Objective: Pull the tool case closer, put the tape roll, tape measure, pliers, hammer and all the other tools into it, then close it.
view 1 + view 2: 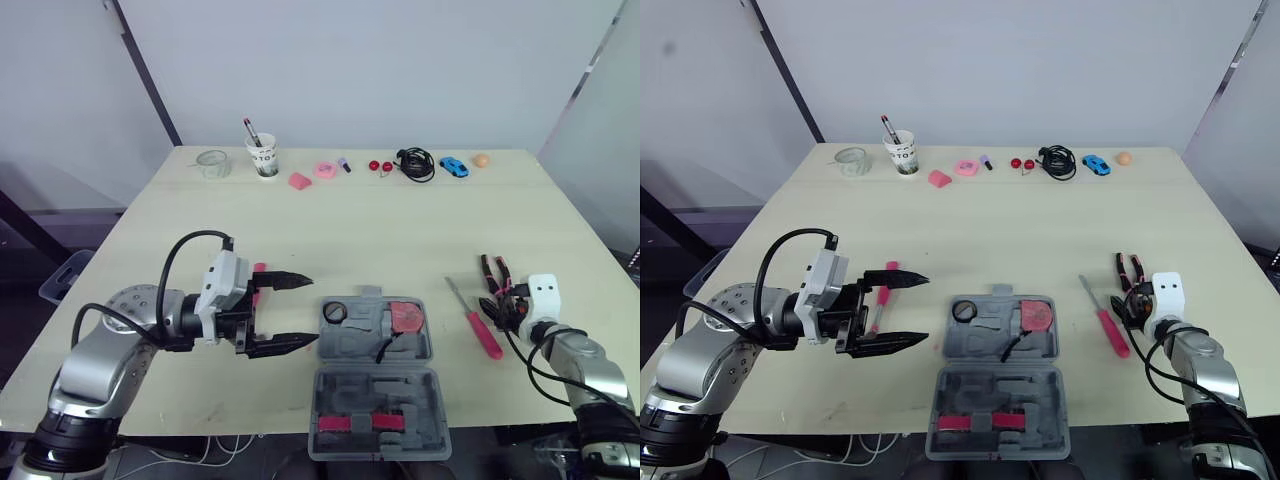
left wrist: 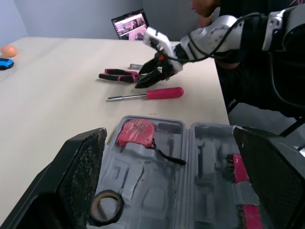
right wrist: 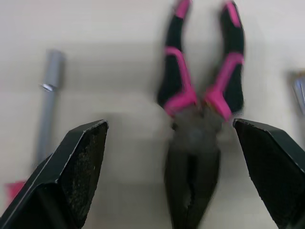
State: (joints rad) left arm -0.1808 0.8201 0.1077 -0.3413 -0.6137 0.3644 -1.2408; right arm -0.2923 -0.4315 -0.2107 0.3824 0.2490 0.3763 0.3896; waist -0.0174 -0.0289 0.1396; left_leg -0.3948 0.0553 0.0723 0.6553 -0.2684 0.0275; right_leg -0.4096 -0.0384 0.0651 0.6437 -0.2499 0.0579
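The open grey plastic tool case (image 1: 372,402) lies at 6 o'clock on the pale wooden surface (image 1: 400,220), with a black tape roll (image 1: 335,312) and a pink tape measure (image 1: 405,318) inside. At its 9 o'clock the left gripper (image 1: 305,311) holds its jaws wide. At 3 o'clock, past a pink-handled screwdriver (image 1: 480,325), the right gripper (image 3: 169,123) spreads its jaws wide, empty, either side of the pink-and-black pliers (image 3: 190,138).
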